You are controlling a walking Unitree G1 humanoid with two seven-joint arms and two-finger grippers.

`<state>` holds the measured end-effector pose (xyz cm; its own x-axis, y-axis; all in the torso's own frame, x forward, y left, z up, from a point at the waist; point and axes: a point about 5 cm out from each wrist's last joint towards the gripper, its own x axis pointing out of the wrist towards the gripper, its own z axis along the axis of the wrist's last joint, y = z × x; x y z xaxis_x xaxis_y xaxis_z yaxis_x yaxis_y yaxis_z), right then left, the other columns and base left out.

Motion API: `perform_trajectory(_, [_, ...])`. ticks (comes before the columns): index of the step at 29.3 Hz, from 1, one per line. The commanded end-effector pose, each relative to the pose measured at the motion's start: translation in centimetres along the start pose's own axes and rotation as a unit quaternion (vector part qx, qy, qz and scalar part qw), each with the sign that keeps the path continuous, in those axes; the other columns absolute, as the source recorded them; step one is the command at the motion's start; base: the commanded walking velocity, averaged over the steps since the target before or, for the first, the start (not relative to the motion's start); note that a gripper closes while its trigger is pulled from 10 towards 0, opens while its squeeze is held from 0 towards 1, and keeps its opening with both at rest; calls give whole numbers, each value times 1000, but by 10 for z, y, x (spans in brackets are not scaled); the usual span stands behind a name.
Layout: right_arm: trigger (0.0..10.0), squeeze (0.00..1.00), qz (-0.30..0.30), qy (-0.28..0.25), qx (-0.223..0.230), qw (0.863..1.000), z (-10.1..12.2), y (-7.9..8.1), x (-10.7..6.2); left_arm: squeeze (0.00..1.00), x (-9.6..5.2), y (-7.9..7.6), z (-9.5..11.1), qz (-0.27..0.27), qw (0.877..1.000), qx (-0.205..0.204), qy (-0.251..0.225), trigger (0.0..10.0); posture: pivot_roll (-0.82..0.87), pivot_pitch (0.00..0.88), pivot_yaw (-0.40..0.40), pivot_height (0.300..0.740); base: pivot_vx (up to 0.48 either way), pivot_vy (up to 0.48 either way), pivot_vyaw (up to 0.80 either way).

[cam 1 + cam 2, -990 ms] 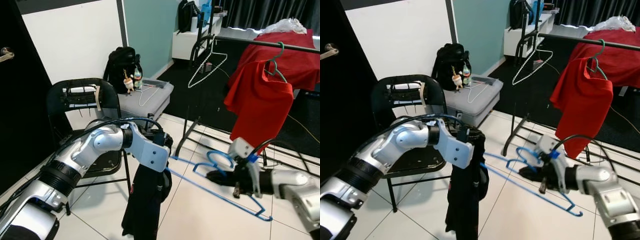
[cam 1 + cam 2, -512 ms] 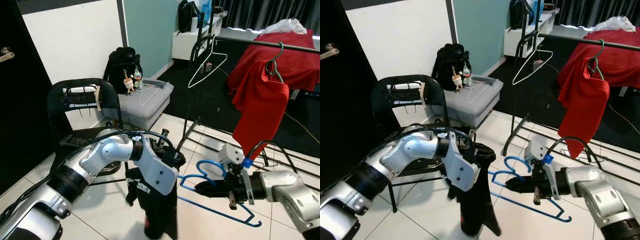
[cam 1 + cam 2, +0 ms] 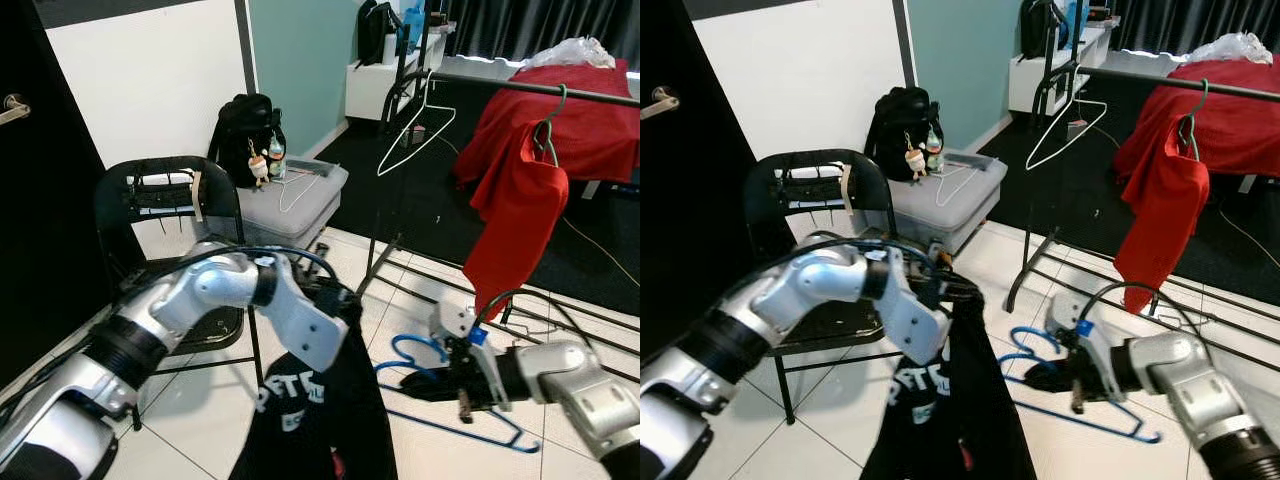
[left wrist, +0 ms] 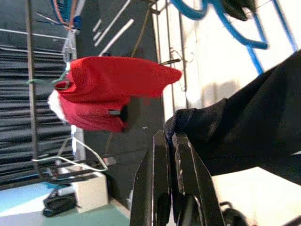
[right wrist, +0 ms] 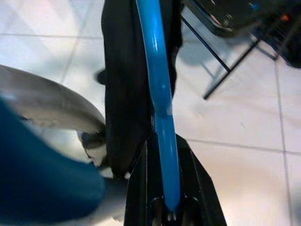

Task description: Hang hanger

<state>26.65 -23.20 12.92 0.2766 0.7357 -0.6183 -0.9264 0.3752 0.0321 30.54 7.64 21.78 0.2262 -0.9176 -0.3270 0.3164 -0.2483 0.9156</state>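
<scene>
Holding a black garment point(image 3: 320, 420) at 6 o'clock, now spread lower and wider than a second ago, white lettering showing; hanger still outside it, so dressing not begun. Left gripper point(image 4: 170, 141) pinching the cloth's edge, arm bent across from 8 o'clock. Right gripper point(image 3: 420, 383) at 4 o'clock, arm reaching inward, clamped on the blue hanger point(image 3: 465, 420) low over the tiled floor point(image 3: 200, 400). Farther, at 1 o'clock, clothes rail point(image 3: 540, 88) with a red shirt point(image 3: 515, 205) hanging.

White tiled floor point(image 3: 420, 445); black folding chair point(image 3: 165, 215) standing on it; grey storage box point(image 3: 290, 205) beside; black garment rack point(image 3: 395, 150) base resting on tiles.
</scene>
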Motion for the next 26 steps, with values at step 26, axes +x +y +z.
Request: perform_trajectory(26, [10000,0,-413,-217,336,818,-1,-82,1,0,8,4,32,41,992,-77,-91,10000,-111,0,23,740,0,0,0])
